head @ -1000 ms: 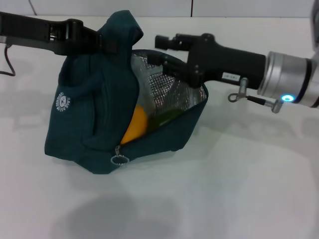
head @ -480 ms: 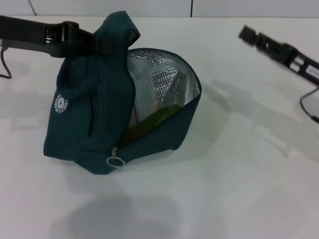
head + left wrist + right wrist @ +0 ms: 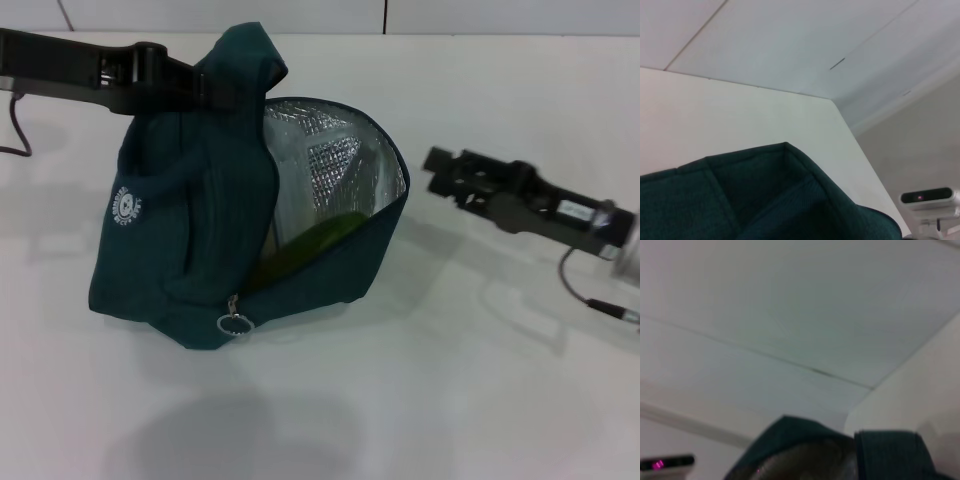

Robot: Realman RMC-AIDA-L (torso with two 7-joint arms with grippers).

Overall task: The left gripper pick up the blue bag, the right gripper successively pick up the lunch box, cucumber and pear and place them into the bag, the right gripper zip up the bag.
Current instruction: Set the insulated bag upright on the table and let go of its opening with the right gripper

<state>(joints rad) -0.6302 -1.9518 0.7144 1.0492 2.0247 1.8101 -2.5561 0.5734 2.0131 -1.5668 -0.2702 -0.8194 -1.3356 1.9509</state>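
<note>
Head view shows us one white table [image 3: 450,400], one blue bag [image 3: 190,230] and two grippers. Our bag rests on the table, mouth open toward our right, silver lining showing; inside we see one green cucumber [image 3: 315,238]. Our left gripper [image 3: 205,92] is clamped on the bag's top fabric, holding it up. Our right gripper [image 3: 440,163] hangs just beside the open mouth, empty; its fingers are apart. One ring zip pull [image 3: 233,323] dangles at the bag's near corner.
</note>
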